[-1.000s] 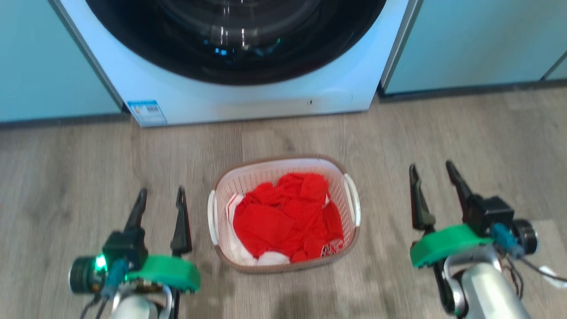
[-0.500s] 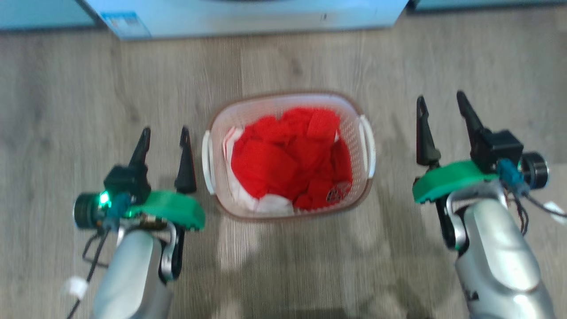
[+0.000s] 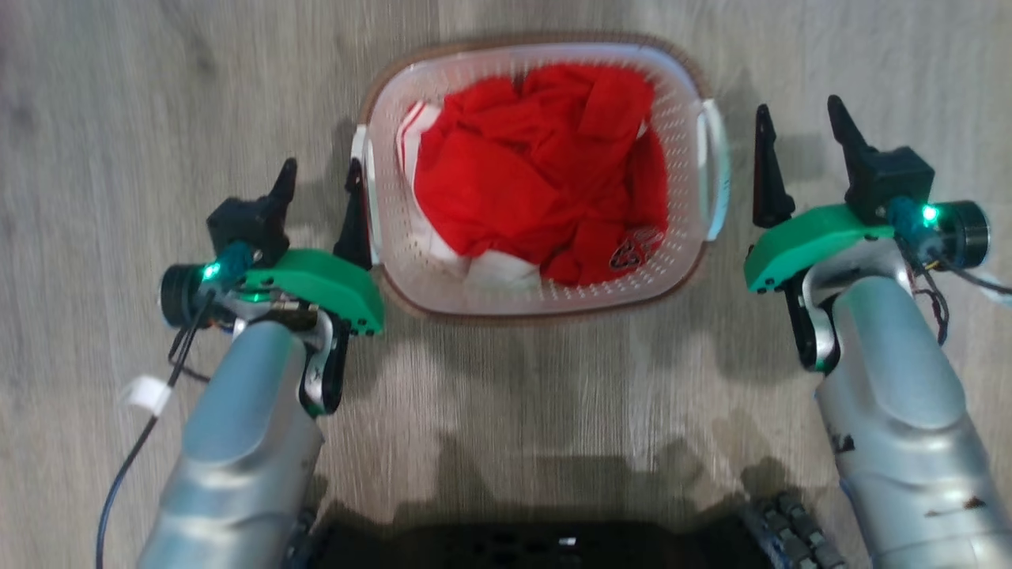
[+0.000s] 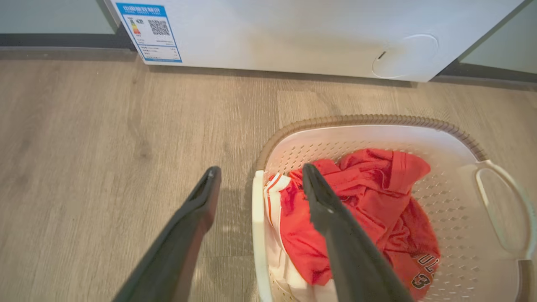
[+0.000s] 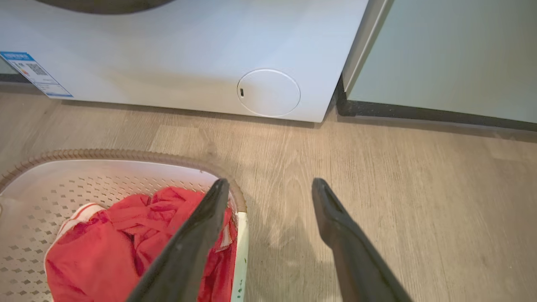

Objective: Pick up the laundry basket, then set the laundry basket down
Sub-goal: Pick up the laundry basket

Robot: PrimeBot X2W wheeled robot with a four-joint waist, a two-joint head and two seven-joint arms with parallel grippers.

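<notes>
While the laundry basket (image 3: 681, 178) lies lengthwise left-to-right, left fingers (image 3: 353, 215) and right fingers (image 3: 767, 175) stand spread beside its handles.

The left silver forearm (image 3: 237, 442) and the right silver forearm (image 3: 897, 411) both reach toward the far side. The left end effector (image 3: 322, 167) — two long dark fingers (image 3: 353, 217) on a green mount (image 3: 316, 280) — is spread apart; the right end effector (image 3: 798, 107) gapes too, slightly farther out.
</notes>
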